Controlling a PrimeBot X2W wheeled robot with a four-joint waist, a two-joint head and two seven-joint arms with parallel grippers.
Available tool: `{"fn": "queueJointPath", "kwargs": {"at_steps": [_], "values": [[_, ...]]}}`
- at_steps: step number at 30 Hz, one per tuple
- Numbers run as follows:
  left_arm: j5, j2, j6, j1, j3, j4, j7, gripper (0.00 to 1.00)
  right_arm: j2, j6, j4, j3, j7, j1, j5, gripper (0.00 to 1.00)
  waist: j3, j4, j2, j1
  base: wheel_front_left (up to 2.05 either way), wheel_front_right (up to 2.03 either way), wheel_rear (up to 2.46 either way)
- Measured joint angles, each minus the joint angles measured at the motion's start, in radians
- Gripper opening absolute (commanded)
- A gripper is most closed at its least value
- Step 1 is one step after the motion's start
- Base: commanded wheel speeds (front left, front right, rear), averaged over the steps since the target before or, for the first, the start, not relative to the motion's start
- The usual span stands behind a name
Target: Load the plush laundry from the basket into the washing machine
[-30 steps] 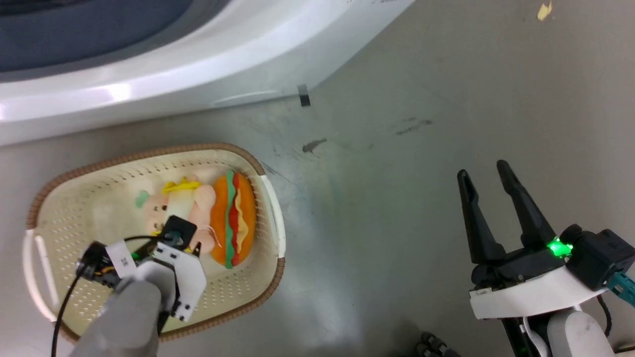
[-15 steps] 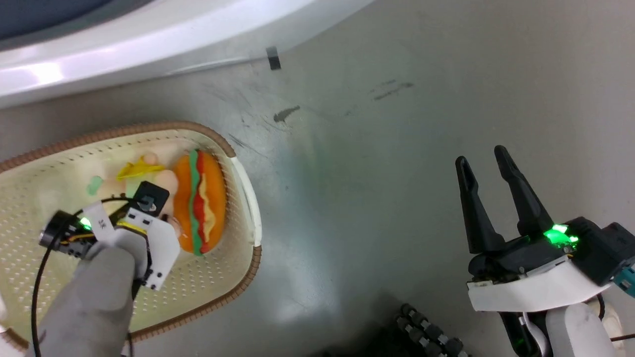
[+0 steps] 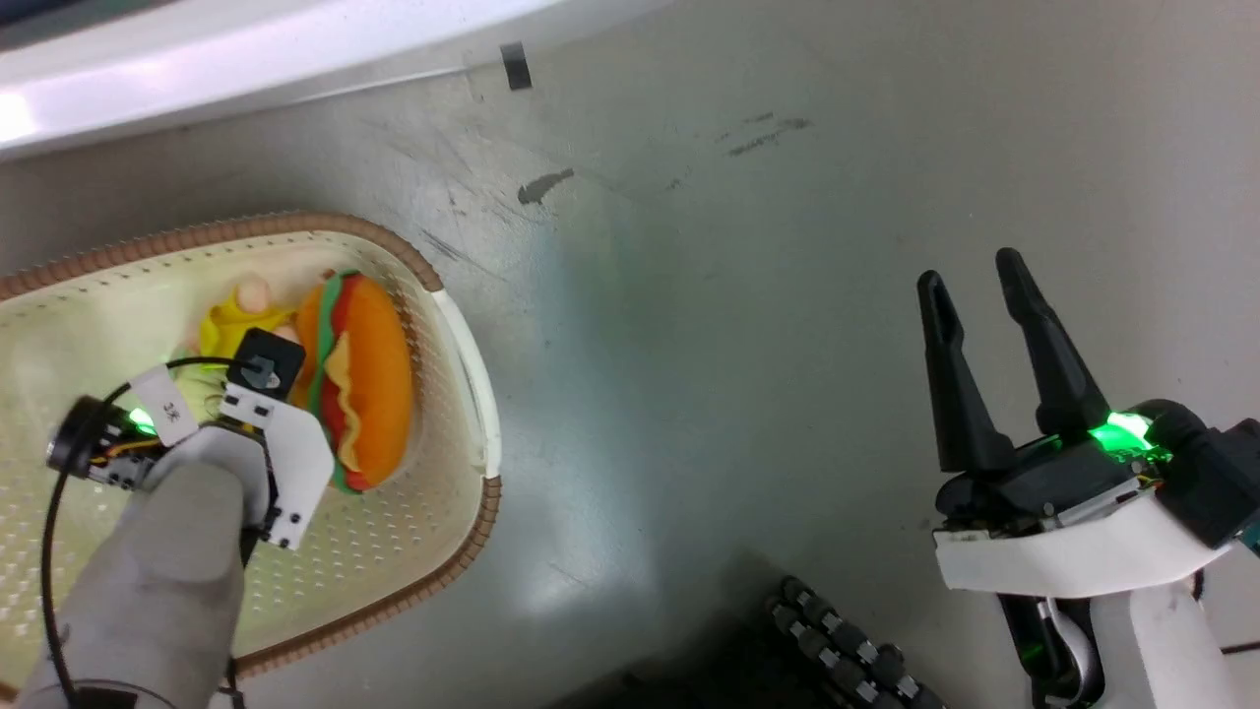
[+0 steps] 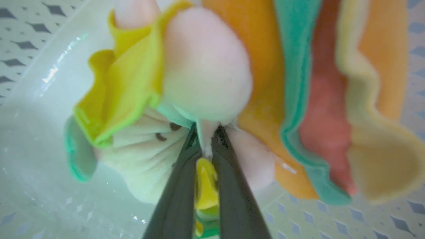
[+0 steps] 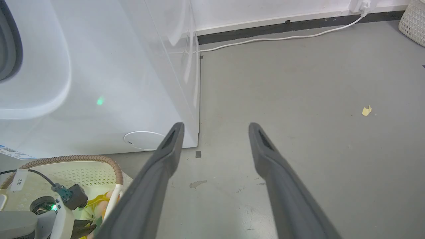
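Grip on the left, and a tight one: the left end effector [image 4: 206, 132] is seen closed down to a sliver. Its two dark fingers [image 4: 176, 199] are pinched on a thin pale fold of the plush laundry [image 3: 366, 379], a soft bundle of orange hamburger plush with green, red and yellow layers and a pale pink figure with yellow parts. A scrap of yellow fabric is wedged between the fingers lower down. The bundle is found inside the small cream-white perforated plastic basket with the brown rim [image 3: 246, 225], at the end nearer the robot's right, with the hamburger close to the white handle. Whether the bundle is clear of the basket bottom cannot be told. The basket is set on the grey floor [image 3: 748, 354], just in front of the large white washing machine [image 5: 99, 83]. Over on the right, the right end effector [image 3: 970, 271] is held wide open above bare floor, nothing between its fingers, well apart from the basket. A small black tape mark [image 3: 514, 66] is spotted at the machine's corner.
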Motion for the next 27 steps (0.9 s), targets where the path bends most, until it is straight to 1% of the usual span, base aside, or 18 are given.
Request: {"fn": "queueJointPath", "kwargs": {"at_steps": [8, 18, 19, 22, 24, 27], "values": [[-0.036, -0.048, 0.01, 0.054, 0.008, 0.011, -0.065, 0.0, 0.0, 0.0, 0.012, -0.038, 0.0, 0.0, -0.04, 1.0, -0.089, 0.04, 0.0, 0.0, 0.0, 0.0, 0.0], [-0.069, -0.115, 0.016, 0.145, 0.006, 0.008, -0.206, 0.0, 0.0, 0.0, 0.038, -0.071, 0.0, 0.03, -0.098, 1.0, -0.272, 0.104, 0.0, 0.0, 0.0, 0.0, 0.0], [-0.084, -0.133, 0.015, 0.181, 0.007, -0.013, -0.226, 0.0, 0.0, 0.0, 0.045, -0.084, 0.0, 0.049, -0.115, 1.0, -0.333, 0.126, 0.0, 0.0, 0.0, 0.0, 0.0], [-0.122, -0.154, 0.007, 0.233, 0.03, -0.065, -0.233, 0.0, 0.0, 0.0, 0.049, -0.095, 0.0, 0.06, -0.133, 1.0, -0.394, 0.148, 0.0, -0.0001, 0.0, 0.0, 0.0], [-0.14, -0.163, 0.009, 0.284, 0.047, -0.145, -0.235, 0.0, 0.0, 0.0, 0.053, -0.107, 0.0, 0.072, -0.14, 1.0, -0.435, 0.162, 0.0, -0.0001, 0.0, 0.0, 0.0], [-0.156, -0.171, 0.024, 0.373, 0.072, -0.287, -0.238, 0.0, 0.0, 0.0, 0.053, -0.124, 0.0, 0.099, -0.144, 1.0, -0.495, 0.182, 0.0, -0.0002, 0.0, 0.0, 0.0]]}}
